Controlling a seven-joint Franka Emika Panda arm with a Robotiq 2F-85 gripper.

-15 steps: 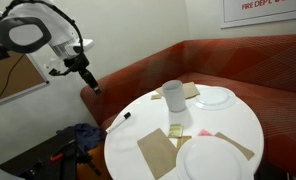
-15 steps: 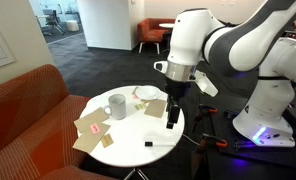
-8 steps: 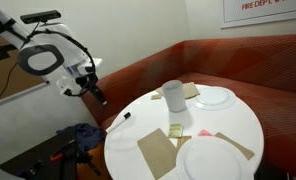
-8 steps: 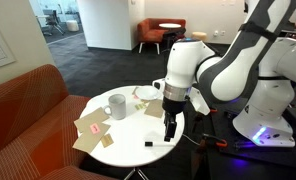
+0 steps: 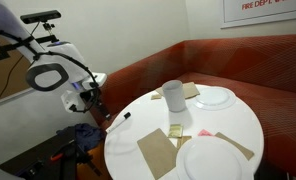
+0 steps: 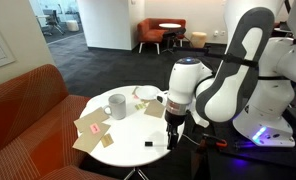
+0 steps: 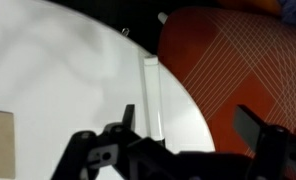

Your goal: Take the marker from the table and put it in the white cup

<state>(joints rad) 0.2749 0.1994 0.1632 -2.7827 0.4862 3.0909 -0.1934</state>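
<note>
Black Robotiq gripper [image 7: 186, 118] now lower, at edge of round white tabletop [image 5: 233, 125]. Jaws wide open, empty (grasp likely next). Thin black-and-whitish marker [image 7: 152, 100] lies on tabletop beneath them.

Glossy white rounded arm [image 6: 223, 70] ending in black pincer [image 6: 169, 141].

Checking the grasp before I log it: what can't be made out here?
The marker: wrist view, blurred; its tips are unclear.
The white cup contents: both exterior views, too small, wall in the way.
The gripper contact with the table: exterior view, too small.
</note>
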